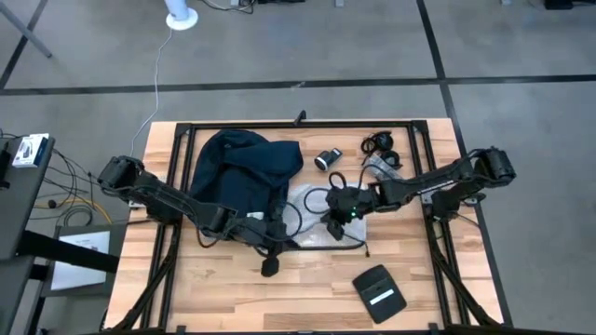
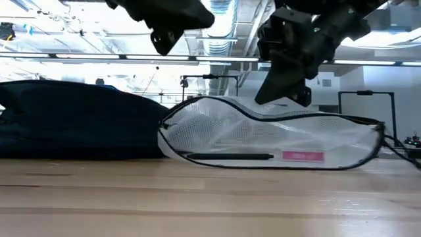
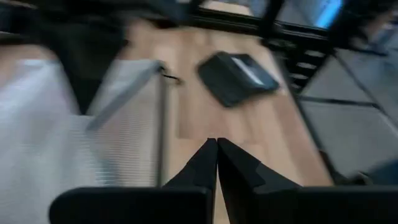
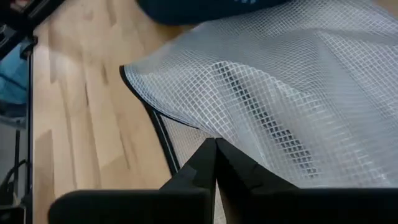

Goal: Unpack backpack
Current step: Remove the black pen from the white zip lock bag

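The dark navy backpack (image 1: 240, 172) lies flat on the table's far left part and shows in the low view as backpack (image 2: 79, 125). Against its right side lies a clear mesh zip pouch (image 1: 321, 212), also seen as pouch (image 2: 276, 141) and pouch (image 4: 280, 93). My right gripper (image 1: 333, 228) is shut and hangs a little above the pouch (image 2: 283, 99). My left gripper (image 1: 270, 267) is shut, empty and raised above the table near the pouch's near left corner (image 3: 216, 146).
A black flat pouch with a white label (image 1: 379, 291) lies near the front right edge. A small dark cylinder (image 1: 328, 160), a black cable bundle (image 1: 380, 144) and crinkly clear plastic (image 1: 377, 167) lie at the far right. Bare wood (image 1: 186, 288) shows front left.
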